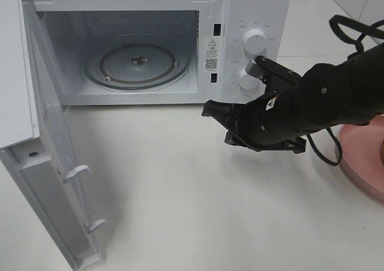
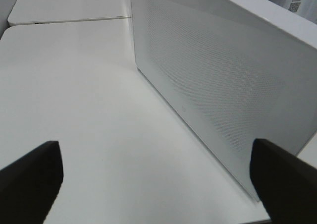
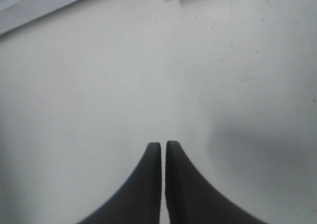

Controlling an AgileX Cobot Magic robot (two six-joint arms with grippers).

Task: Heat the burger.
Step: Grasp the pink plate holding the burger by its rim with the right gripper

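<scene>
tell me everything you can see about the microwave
The microwave is a white box standing upright on the white table. Its door is swung wide open to the left, with two latch hooks on its edge and a dotted screen in its panel. Inside lies a round glass turntable with nothing on it. The right-hand panel carries two round white knobs, the lower partly hidden by the right arm; a QR sticker sits beside the cavity.
</scene>
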